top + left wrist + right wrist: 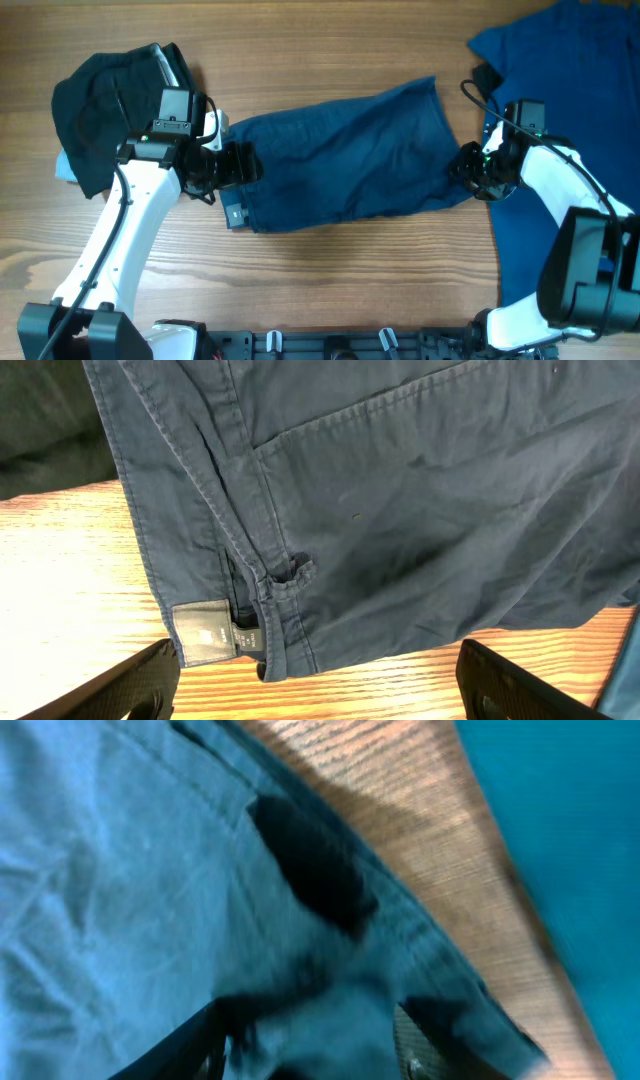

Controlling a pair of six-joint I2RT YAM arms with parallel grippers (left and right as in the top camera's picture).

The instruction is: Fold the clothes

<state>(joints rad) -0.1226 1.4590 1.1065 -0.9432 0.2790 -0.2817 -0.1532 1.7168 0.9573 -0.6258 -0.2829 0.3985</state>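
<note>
Dark blue shorts (340, 160) lie flat across the middle of the table, waistband to the left. My left gripper (235, 168) is at the waistband end. In the left wrist view its fingers (320, 695) are wide open well above the wood, and the waistband with a grey label (205, 632) lies just ahead of them. My right gripper (468, 172) is at the shorts' right end. In the blurred right wrist view its fingers (305, 1045) are partly closed with a bunch of the blue fabric (150, 870) between them.
A black garment (105, 105) lies heaped at the back left, over something light blue (65, 168). A brighter blue garment (580, 90) covers the right side of the table and shows in the right wrist view (570, 830). Bare wood lies in front of the shorts.
</note>
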